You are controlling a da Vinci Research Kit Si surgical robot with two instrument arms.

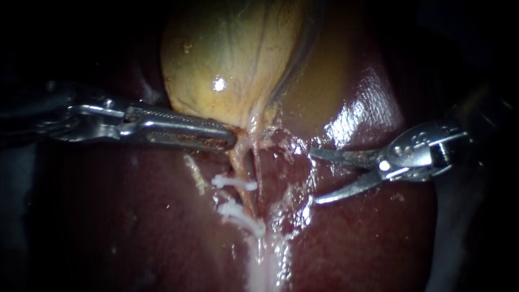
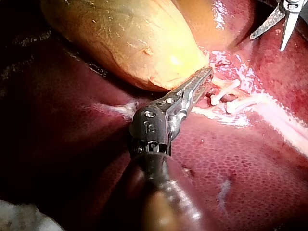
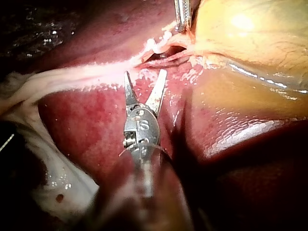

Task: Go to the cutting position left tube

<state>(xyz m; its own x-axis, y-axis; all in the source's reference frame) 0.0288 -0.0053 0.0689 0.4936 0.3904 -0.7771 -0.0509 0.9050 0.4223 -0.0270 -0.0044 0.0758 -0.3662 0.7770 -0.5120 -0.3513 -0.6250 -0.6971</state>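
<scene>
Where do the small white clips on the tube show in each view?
Endoscope view: small white clips, centre, just below left instrument's tip.
Left wrist view: clips just beyond left instrument's tip.
Right wrist view: clips ahead of right instrument's open blades.
Shared landmark: yellow gallbladder.

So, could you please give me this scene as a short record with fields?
left instrument: jaws shut on the gallbladder at its narrow end
right instrument: blade-like jaws open, over the liver, beside the tube and apart from it
clips: two white ones across the tube, a stretch of bare tube between them
cut: not yet begun
</scene>
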